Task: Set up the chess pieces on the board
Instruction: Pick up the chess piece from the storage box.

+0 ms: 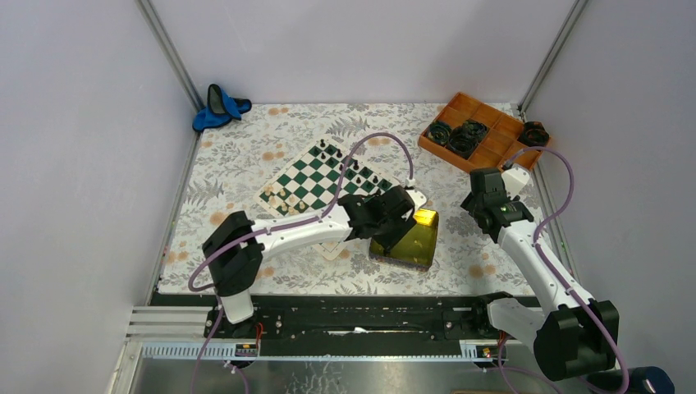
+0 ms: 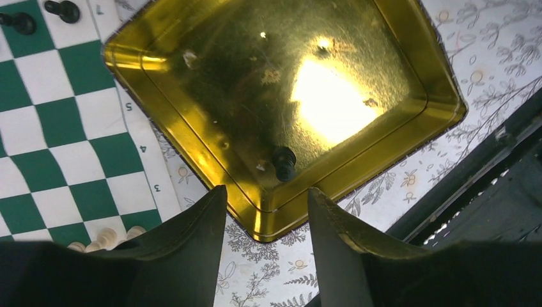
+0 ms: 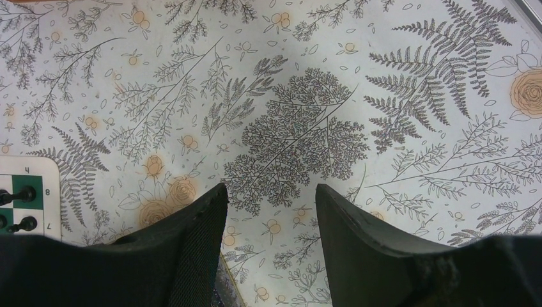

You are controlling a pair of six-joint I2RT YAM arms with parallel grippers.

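The green-and-white board (image 1: 305, 182) lies left of centre, with black chess pieces (image 1: 345, 164) along its far-right side and cream ones (image 1: 283, 195) along its near-left side. One black piece (image 2: 284, 164) lies in the gold tin tray (image 2: 192, 147), near its closest corner. My left gripper (image 2: 265, 195) hovers over that corner, open, with nothing between its fingers. The left wrist view also shows the board (image 2: 64, 128), black pieces (image 2: 64, 9) and cream pieces (image 2: 105, 238). My right gripper (image 3: 271, 188) hangs open and empty over bare cloth, right of the tray.
An orange compartment tray (image 1: 492, 119) holding black coiled items stands at the back right. A blue object (image 1: 220, 107) lies in the back left corner. The right wrist view shows the board's corner (image 3: 29, 167) with a few black pieces (image 3: 19, 195). Walls enclose three sides.
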